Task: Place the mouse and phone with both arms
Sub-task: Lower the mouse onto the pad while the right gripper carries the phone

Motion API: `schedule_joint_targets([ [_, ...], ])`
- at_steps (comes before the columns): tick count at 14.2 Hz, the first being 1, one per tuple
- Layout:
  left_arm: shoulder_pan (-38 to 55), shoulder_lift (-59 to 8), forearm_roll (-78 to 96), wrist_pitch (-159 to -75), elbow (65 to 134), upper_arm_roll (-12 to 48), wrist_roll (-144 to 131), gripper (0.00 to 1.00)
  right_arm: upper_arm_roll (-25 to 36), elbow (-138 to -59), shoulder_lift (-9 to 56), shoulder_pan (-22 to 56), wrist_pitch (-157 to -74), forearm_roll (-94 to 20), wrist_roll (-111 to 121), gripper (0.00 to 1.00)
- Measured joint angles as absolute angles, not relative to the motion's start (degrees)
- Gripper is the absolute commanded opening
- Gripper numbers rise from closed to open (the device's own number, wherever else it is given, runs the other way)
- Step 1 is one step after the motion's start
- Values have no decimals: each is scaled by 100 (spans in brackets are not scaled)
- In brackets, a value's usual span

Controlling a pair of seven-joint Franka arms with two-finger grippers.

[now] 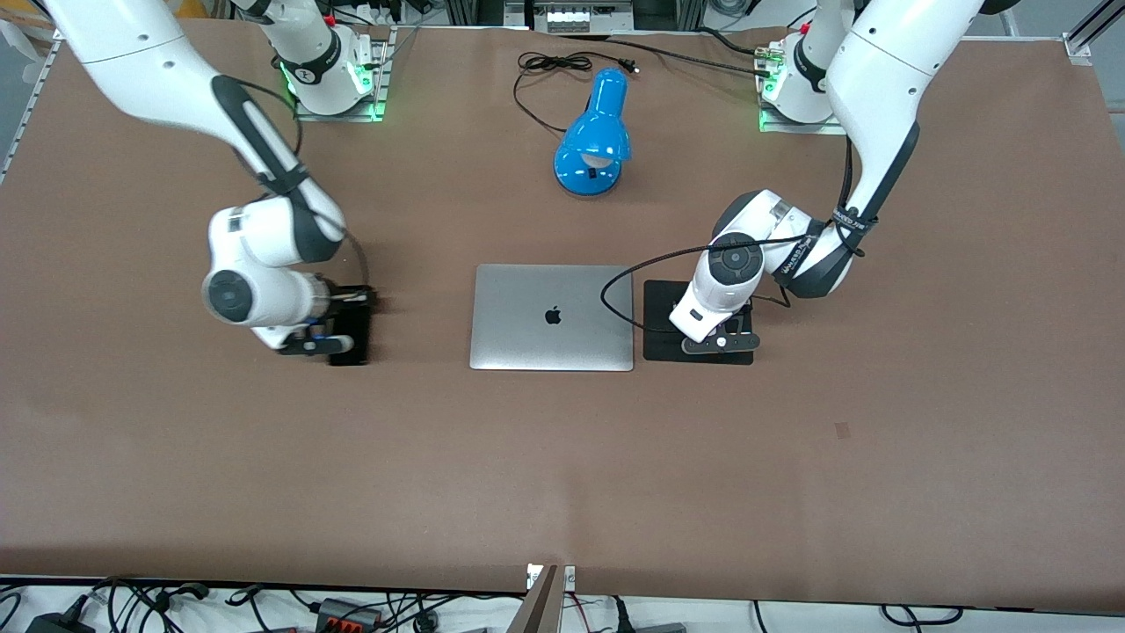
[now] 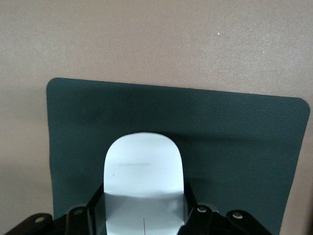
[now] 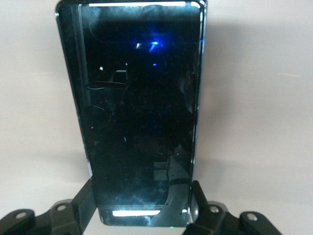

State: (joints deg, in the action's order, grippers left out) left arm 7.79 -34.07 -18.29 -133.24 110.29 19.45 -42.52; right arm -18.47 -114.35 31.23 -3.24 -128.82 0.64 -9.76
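The white mouse (image 2: 144, 166) sits between my left gripper's (image 2: 143, 198) fingers, which press on its two sides, low over the square black mat (image 2: 234, 127). In the front view the left gripper (image 1: 722, 345) is over the mat (image 1: 659, 330) beside the laptop, and the mouse is hidden under it. The black phone (image 3: 142, 107) is up off the brown table, its end held between my right gripper's (image 3: 142, 191) fingers. In the front view the right gripper (image 1: 338, 336) is low over the phone (image 1: 356, 345), toward the right arm's end of the table.
A closed silver laptop (image 1: 552, 316) lies mid-table between the two grippers. A blue desk lamp (image 1: 593, 145) lies farther from the front camera, with its black cable (image 1: 554, 63) coiled near the arm bases.
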Motion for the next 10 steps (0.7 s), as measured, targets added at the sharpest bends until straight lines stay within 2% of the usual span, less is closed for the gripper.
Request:
schedule_joint_targets([
  [1, 779, -3407, -1842, -13325, 11023, 1943, -4252, 100, -1942, -11374, 3123, -208, -12912, 58, -1068, 27],
  [5, 774, -3407, -2201, -13333, 10927, 1941, -4278, 100, -1971, -11162, 3174, 217, -13061, 43, -1559, 27],
  [10, 729, -3366, -2236, -13332, 10847, 1934, -4291, 100, -1958, -11126, 3505, 283, -13436, 38, -2113, 27],
])
